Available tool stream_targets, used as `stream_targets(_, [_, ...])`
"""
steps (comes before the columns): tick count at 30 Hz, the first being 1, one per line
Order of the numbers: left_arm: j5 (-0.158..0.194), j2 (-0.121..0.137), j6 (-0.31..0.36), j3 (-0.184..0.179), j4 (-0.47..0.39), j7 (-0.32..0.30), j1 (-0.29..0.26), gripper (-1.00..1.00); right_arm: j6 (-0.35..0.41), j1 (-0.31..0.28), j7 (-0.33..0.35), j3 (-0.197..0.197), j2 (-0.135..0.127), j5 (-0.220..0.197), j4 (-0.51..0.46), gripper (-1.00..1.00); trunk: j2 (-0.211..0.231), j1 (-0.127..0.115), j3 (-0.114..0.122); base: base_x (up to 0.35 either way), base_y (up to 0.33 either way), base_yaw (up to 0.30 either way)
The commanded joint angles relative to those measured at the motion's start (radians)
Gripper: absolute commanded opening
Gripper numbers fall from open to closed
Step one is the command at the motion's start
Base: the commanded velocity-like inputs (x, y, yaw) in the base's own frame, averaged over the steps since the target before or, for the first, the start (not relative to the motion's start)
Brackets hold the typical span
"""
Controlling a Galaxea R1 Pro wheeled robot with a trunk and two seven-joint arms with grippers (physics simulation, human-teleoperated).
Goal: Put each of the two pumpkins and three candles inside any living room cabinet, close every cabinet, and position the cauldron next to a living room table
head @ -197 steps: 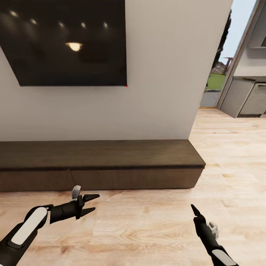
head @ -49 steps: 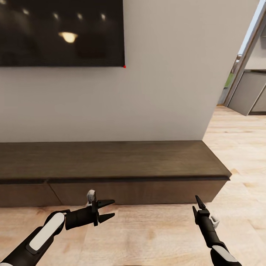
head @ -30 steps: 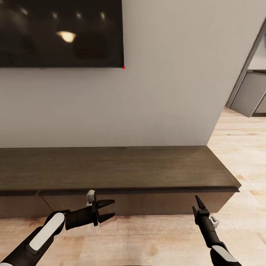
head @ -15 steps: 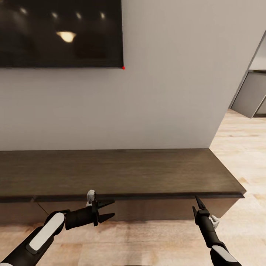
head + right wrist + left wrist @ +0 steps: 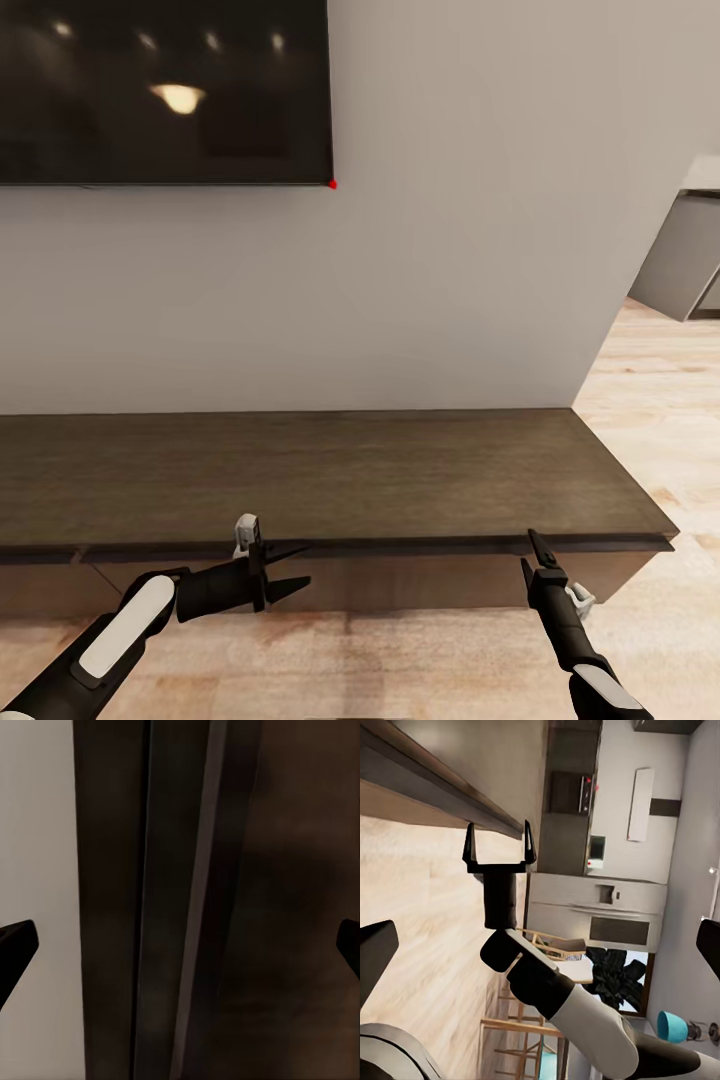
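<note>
Our left pincer (image 5: 288,568) is spread wide and holds nothing. Its two black tips point sideways, toward our right arm. It hangs just in front of the cabinet (image 5: 330,470), level with the dark front under the top board. We cannot tell if a tip touches the wood. The left arm comes up from the bottom corner of the head view and bends at the wrist so the pincer lies flat.

Our right pincer (image 5: 535,555) is spread too, and it is empty. From the head view we see it from the side, so it looks thin. From the left wrist view we see the right pincer (image 5: 499,849) clearly, with its two tips apart like a fork, right by the cabinet edge (image 5: 450,795). The right arm reaches up and forward, and the tips point at the cabinet front near its right end.

The cabinet is long and low. It runs from left to right along the wall (image 5: 450,250), and its fronts look shut. Its right end stops by the wall corner. A big dark screen (image 5: 160,90) hangs on the wall above it. The floor (image 5: 640,400) is pale wood.
</note>
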Motion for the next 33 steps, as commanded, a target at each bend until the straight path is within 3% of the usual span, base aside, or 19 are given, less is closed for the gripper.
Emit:
stream_targets(1, [-0.001, 0.001, 0.001, -0.001, 0.001, -0.005, -0.001, 1.0, 0.008, -0.001, 0.004, -0.003, 0.0, -0.004, 0.001, 1.0, 0.0, 0.0, -0.001, 0.004, 0.0, 0.0])
stream_targets(25, [0.0, 0.001, 0.001, 0.0, 0.001, -0.005, -0.001, 1.0, 0.011, -0.001, 0.003, -0.002, 0.001, -0.005, 0.001, 1.0, -0.001, 0.001, -0.012, 0.0, 0.0, 0.0])
stream_targets(33, [0.0, 0.001, 0.001, 0.0, 0.001, -0.005, -0.001, 1.0, 0.011, -0.001, -0.05, -0.002, 0.002, -0.006, -0.003, 1.0, -0.001, 0.001, -0.012, 0.0, 0.0, 0.0])
